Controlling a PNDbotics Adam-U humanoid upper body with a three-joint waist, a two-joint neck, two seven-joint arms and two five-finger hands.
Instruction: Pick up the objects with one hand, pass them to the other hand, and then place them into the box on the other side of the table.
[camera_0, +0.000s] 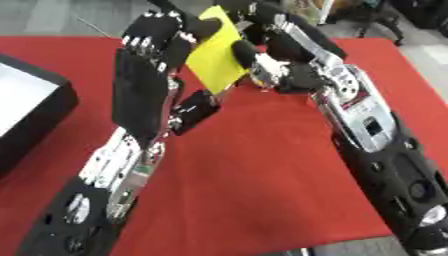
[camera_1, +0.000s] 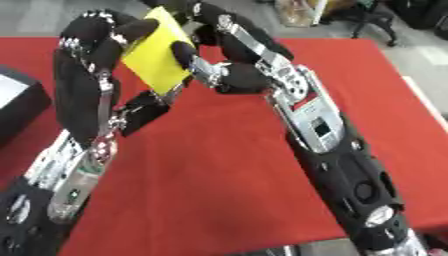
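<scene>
1. Left eye view: one flat yellow rectangular card (camera_0: 217, 52), held up above the red cloth-covered surface (camera_0: 254, 170), tilted, between the two hands.
2. Left hand (camera_0: 153, 42), black, raised at the card's left edge; fingers curled over toward the card's upper corner, touching it.
3. Right hand (camera_0: 262, 60) at the card's right edge; a dark finger lies across the yellow face, pinching it.
4. One black box with a pale inside (camera_0: 26, 105) at the view's left edge, on the surface, well apart from the card.
5. Right eye view: same single card (camera_1: 157, 57), both hands on it; only a corner of the box shows.
6. Two arms counted, one from each side.
</scene>
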